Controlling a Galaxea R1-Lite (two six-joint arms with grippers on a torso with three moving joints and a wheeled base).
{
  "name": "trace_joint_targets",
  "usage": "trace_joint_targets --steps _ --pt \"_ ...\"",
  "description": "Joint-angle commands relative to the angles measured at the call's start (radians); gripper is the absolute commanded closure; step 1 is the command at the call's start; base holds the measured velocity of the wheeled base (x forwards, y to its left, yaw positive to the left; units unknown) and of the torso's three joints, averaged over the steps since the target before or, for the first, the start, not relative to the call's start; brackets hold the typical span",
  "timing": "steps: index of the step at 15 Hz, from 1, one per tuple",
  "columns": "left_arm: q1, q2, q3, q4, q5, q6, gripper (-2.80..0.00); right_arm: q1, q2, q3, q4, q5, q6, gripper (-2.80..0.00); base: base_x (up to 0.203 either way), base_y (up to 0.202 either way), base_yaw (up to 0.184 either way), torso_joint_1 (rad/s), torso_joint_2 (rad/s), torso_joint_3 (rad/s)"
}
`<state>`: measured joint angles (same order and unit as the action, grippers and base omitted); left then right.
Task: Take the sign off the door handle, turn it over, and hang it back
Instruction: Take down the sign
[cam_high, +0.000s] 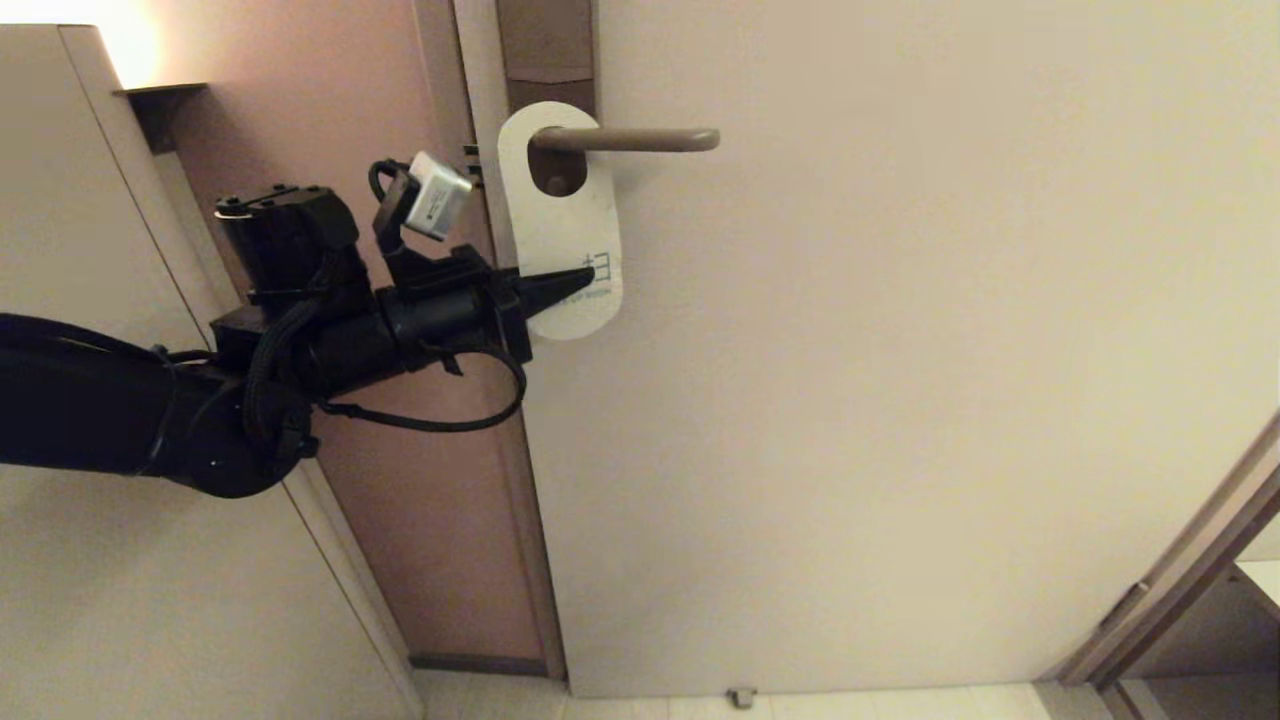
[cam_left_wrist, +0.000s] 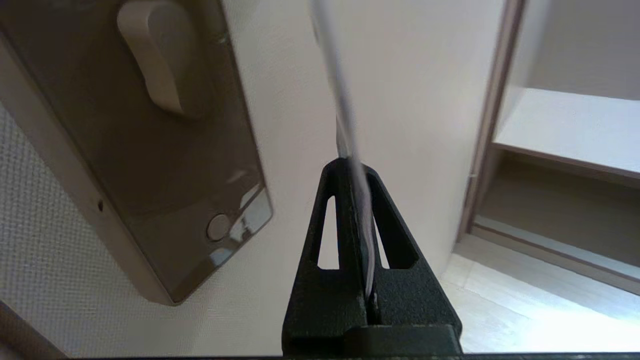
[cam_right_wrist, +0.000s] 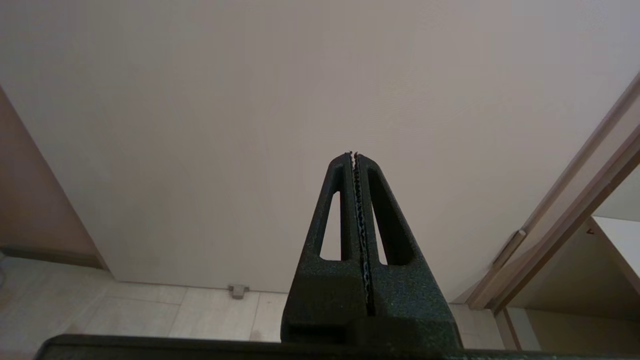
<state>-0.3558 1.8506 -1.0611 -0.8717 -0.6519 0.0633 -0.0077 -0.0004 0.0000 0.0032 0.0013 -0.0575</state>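
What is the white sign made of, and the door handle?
The sign looks like thin stiff card or plastic, matte white: edge-on in the left end effector it is just a sliver. The door handle seems satin-finished metal, a smooth bronze bar with a soft sheen.

A pale door (cam_high: 900, 400) fills most of the head view. A small door stop (cam_high: 741, 697) sits on the light floor (cam_high: 880, 704) at its foot, with shelves (cam_left_wrist: 565, 145) just beside the frame.
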Motion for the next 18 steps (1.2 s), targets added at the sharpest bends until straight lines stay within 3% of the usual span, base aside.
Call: trace_joint_targets --steps 1,7,11,15,18 --pt "-0.014 -0.007 0.003 -0.006 0.025 0.001 0.0 0.0 0.0 0.0 0.0 0.0 -0.001 0.0 0.0 0.0 0.0 0.0 0.0 0.0" --pt "-0.034 -0.004 0.003 -0.006 0.157 0.004 0.0 0.0 0.0 0.0 0.0 0.0 -0.001 0.0 0.0 0.0 0.0 0.0 0.0 0.0" --pt "-0.095 -0.017 0.006 -0.005 0.283 0.004 0.0 0.0 0.0 0.0 0.0 0.0 -0.001 0.0 0.0 0.0 0.0 0.0 0.0 0.0" --pt "-0.15 -0.045 0.032 -0.004 0.317 0.009 0.0 0.0 0.0 0.0 0.0 0.0 -0.001 0.0 0.0 0.0 0.0 0.0 0.0 0.0" --pt "-0.2 -0.05 0.036 -0.003 0.38 0.014 0.0 0.0 0.0 0.0 0.0 0.0 -0.001 0.0 0.0 0.0 0.0 0.0 0.0 0.0"
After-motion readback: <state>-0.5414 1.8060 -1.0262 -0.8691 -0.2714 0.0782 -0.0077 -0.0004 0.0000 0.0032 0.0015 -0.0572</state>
